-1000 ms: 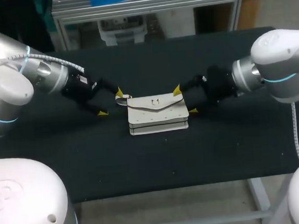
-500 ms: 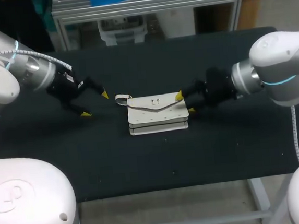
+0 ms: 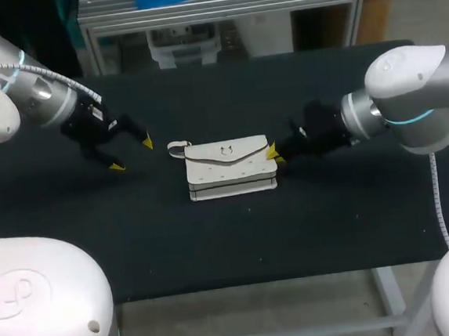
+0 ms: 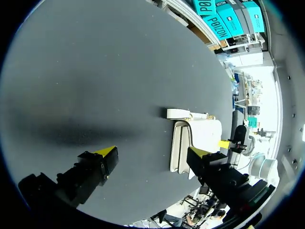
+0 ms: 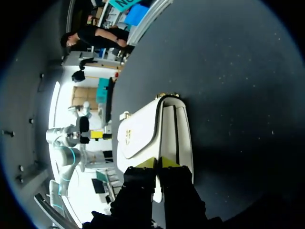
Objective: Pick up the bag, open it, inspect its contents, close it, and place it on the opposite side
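The bag (image 3: 228, 166) lies flat on the black counter (image 3: 216, 247), approx. mid-way btwn the two arms, flap side up. It is a small white envelope-style clutch: smooth, faintly glossy skin (prob. faux leather, judging by the sheen), a pointed flap (image 3: 248, 150) closed over the front, a small gold-toned clasp (image 3: 225, 150) at the flap's centre, and a short white loop (image 3: 176, 147) sticking out at the corner nearest the left arm. The edge facing the camera shows stacked pleats, i.e. an accordion body w/ several compartments. It looks light and only semi-stiff, so the panels should keep shape while the pleats and flap flex. The skin is likely slick against the hard yellow tips, so a shallow pinch may slip or peel one layer away. Best holds, as a judgement: a firm bite across the whole stacked end for lifting, and the flap's point near the clasp for opening. The loop is thin and floppy, so it gives poor control. The right tool (image 3: 273, 153) sits at the bag's end nearest its arm, fingers almost together. Its wrist view shows a white sliver of the bag pinched btwn them, so it seems clamped on that edge. The left tool (image 3: 130, 154) hangs spread wide w/ nothing in it, off the loop end and clear of the bag.
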You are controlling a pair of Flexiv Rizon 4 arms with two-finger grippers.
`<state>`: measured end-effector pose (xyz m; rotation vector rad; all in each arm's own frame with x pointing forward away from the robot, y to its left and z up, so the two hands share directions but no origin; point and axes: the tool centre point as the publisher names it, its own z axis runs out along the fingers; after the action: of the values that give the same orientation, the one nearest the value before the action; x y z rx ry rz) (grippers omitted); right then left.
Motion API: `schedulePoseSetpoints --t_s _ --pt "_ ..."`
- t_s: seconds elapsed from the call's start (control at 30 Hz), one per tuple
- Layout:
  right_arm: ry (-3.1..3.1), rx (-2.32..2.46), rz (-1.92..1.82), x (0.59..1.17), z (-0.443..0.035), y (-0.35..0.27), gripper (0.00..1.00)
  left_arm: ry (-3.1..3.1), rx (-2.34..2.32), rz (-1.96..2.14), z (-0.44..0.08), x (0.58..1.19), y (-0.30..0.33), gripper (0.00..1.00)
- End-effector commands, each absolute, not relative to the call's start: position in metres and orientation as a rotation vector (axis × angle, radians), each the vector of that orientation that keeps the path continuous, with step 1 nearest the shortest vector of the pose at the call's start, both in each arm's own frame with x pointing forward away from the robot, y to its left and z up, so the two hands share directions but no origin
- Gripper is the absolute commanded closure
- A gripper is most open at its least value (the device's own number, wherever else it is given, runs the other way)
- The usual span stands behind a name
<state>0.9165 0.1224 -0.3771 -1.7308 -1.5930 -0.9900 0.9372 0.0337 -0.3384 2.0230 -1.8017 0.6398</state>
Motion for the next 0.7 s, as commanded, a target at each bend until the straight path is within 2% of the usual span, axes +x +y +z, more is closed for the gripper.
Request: schedulePoseSetpoints --t_s 0.03,0.5,0.7 --pt "-1.619 -1.734 -0.998 0.927 -0.37 0.107 1.0 -1.87 2.005 0.58 -0.33 0.952 0.039 0.0" --pt "-1.669 -1.746 -1.074 0.984 -0.363 0.023 1.0 -2.064 2.007 0.485 -0.319 0.987 0.061 0.0" --pt "-1.669 -1.746 -1.074 0.984 -0.363 0.023 1.0 -2.064 2.007 0.485 -0.319 0.987 0.061 0.0"
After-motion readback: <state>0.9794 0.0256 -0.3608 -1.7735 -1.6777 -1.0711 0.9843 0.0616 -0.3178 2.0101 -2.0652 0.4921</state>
